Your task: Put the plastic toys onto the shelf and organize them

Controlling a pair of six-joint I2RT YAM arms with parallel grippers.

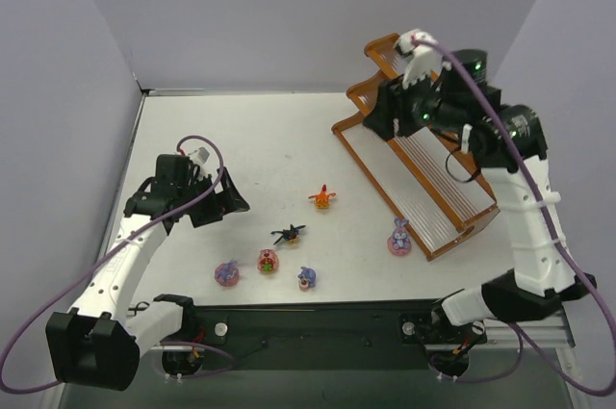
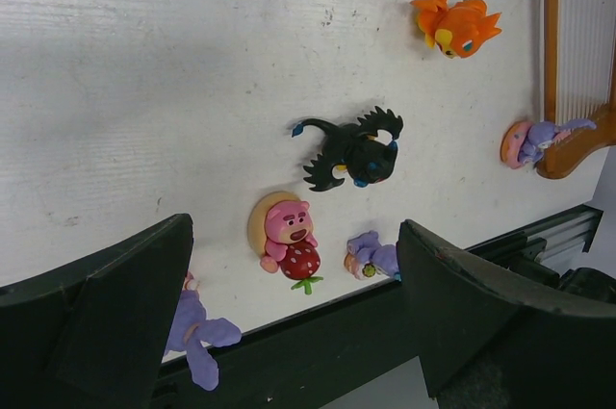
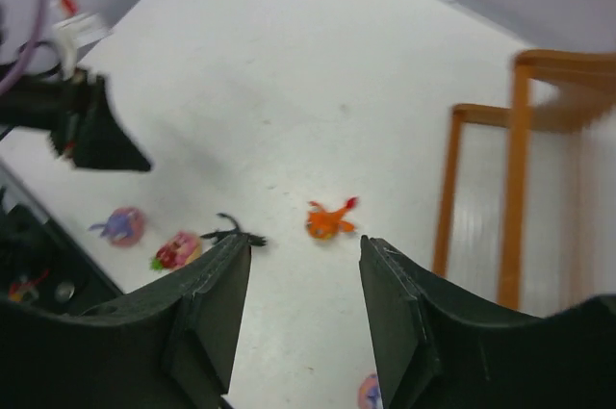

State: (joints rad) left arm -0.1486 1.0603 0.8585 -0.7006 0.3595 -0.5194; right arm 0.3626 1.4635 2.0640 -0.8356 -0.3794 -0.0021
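We count six toys on the tabletop [image 1: 241, 140]: orange figurine [image 1: 322, 198], black winged figurine [image 1: 288, 234], pink bear [image 1: 268, 261], left purple figurine [image 1: 227, 273], middle purple figurine [image 1: 307, 278], and right purple figurine [image 1: 398, 237] just beside the orange-brown stepped shelf [image 1: 428, 188].

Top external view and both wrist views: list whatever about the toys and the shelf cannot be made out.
- Top external: the upper tiers of the shelf are covered by the right arm, so toys there cannot be ruled out.
- Left wrist: the purple toy at bottom left is half hidden behind one of the jaws.
- Right wrist: the right purple toy is cut off by the bottom edge and the jaws, and the whole view is blurred.
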